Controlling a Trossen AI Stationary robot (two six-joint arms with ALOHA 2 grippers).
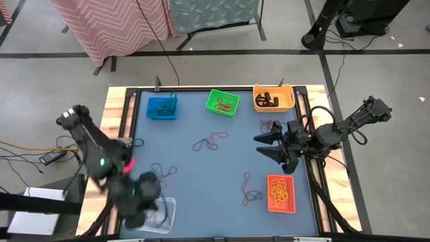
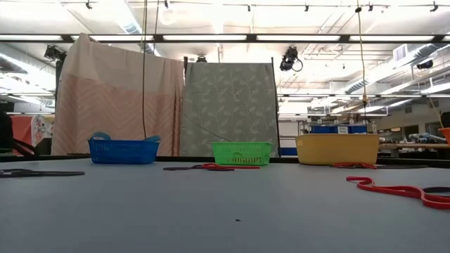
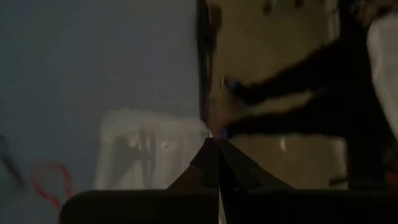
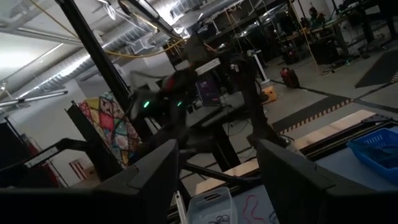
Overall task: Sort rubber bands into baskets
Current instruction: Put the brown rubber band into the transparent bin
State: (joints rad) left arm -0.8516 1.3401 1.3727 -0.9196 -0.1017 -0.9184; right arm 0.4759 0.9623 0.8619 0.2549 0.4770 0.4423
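My left gripper hangs over the near-left corner of the worktop, directly above the clear white basket. Its jaws are pressed together; in the left wrist view the 2 fingers meet in 1 point with the basket's pale wall just beyond the tip. I cannot tell whether a band is pinched there: nothing shows at the tip.

My right gripper waits at the right side, jaws spread and holding nothing, pointing inward across the mat.

Bands left loose, from the high view:
- 1 tangle at centre, long axis running left-right
- 1 red-and-dark strand near the red-orange basket, long axis running near-far
- 1 dark cluster just inward of my left gripper
- 1 small clump beside the yellow-orange basket

The blue basket, green basket and red-orange basket already hold bands.

Judgement: the relation that counts is left jaws over clear basket, so any release would drop straight down. For the next pick, the dark cluster lies nearer my left arm, toward the far side of the jaws. The clump by the yellow-orange basket lies just beyond my right jaws, toward the far edge.
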